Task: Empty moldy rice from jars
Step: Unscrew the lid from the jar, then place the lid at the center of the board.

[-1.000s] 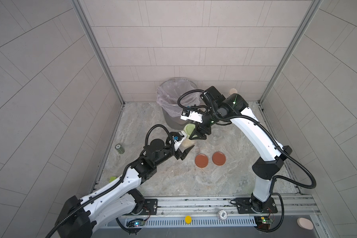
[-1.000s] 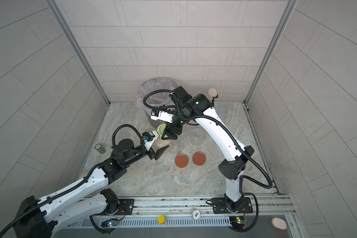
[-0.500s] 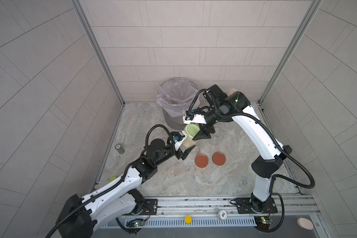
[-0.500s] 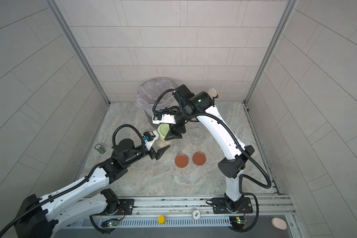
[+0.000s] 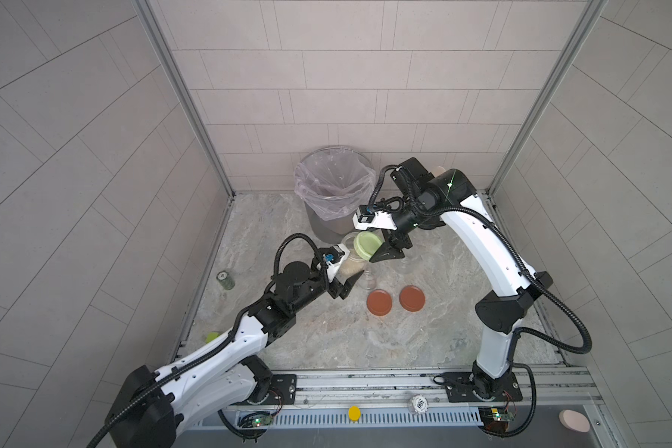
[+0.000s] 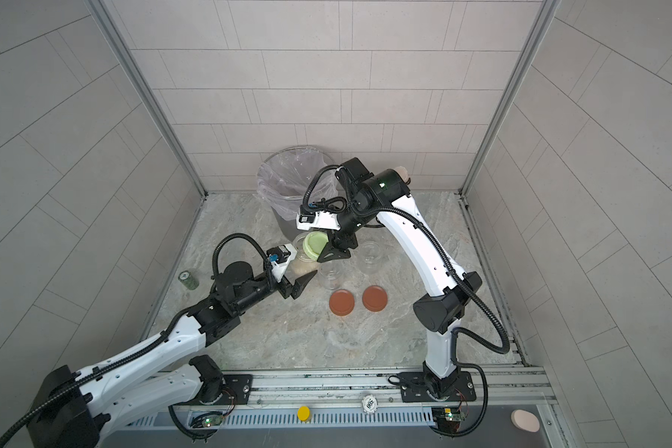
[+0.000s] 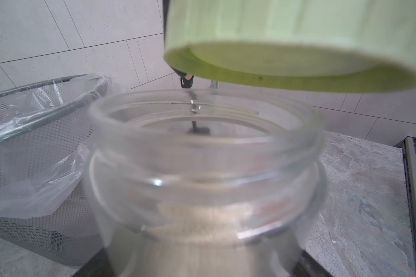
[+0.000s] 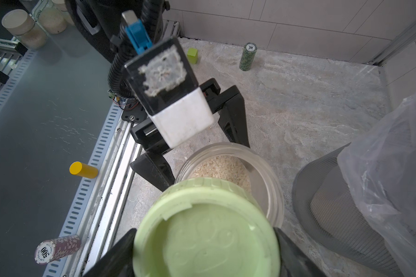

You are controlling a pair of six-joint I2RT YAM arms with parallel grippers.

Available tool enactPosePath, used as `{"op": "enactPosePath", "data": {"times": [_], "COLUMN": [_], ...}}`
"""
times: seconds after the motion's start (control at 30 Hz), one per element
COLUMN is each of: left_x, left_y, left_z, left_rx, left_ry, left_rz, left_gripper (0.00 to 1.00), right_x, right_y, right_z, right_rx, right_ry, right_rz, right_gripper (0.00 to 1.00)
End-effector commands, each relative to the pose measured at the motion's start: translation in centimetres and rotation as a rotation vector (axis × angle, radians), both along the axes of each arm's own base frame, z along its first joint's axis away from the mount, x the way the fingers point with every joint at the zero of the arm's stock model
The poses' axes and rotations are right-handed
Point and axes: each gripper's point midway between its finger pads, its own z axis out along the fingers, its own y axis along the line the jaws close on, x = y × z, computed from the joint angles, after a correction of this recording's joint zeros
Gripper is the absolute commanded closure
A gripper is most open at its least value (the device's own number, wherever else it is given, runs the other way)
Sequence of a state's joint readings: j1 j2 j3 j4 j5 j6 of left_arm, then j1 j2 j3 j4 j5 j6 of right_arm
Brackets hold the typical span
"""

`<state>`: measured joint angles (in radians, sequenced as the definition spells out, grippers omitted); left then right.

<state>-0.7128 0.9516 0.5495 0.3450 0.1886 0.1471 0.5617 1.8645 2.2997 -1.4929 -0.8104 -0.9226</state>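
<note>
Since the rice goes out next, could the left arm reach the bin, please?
Probably yes: the bin stands open just behind the jar in the left gripper; the right gripper, holding the lid, hangs close.

Lined mesh bin (image 5: 321,227) by back wall, green chip stack (image 5: 226,280) near side wall, yellow cylinder (image 5: 354,413) at front edge.

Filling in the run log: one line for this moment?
left gripper: shut on jar | right gripper: shut on lid, clear of jar | rice: in jar | bin: beside jar
</note>
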Motion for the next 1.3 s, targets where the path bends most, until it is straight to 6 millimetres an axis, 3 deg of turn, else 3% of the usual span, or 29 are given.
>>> {"op": "enactPosePath", "data": {"times": [0.0, 0.23, 0.37, 0.5, 0.63, 0.87, 1.0, 1.27], "left_x": [0.1, 0.0, -0.8, -0.7, -0.5, -1.5, -2.3, -3.4], "left_y": [1.0, 4.2, 5.9, 7.9, 10.2, 13.2, 15.8, 17.4], "left_z": [4.3, 3.3, 2.9, 2.4, 1.5, 0.2, 0.3, 0.0], "left_rx": [-0.084, -0.046, -0.044, -0.06, -0.088, -0.134, -0.155, -0.193], "left_ry": [-0.119, -0.081, -0.05, -0.015, 0.037, 0.079, 0.065, 0.043], "left_rz": [0.04, 0.178, 0.229, 0.325, 0.449, 0.562, 0.658, 0.688], "left_gripper": [0.97, 0.97, 0.97, 0.95, 0.92, 0.91, 0.89, 0.86], "right_x": [-1.3, -1.7, -2.5, -3.0, -3.8, -0.8, -1.0, -0.7], "right_y": [-1.4, -2.4, -2.7, -1.6, 0.4, 3.2, 5.8, 8.4], "right_z": [1.7, 1.0, -0.7, -4.2, -8.9, -15.9, -18.8, -23.8], "right_rx": [0.039, 0.138, 0.18, 0.125, 0.022, -0.108, -0.138, -0.209], "right_ry": [-0.012, -0.036, 0.01, 0.079, 0.087, 0.133, 0.13, 0.099], "right_rz": [-0.023, -0.156, -0.229, -0.329, -0.378, -0.625, -0.631, -0.728], "right_gripper": [0.35, 0.33, 0.33, 0.33, 0.33, 0.35, 0.36, 0.35]}}
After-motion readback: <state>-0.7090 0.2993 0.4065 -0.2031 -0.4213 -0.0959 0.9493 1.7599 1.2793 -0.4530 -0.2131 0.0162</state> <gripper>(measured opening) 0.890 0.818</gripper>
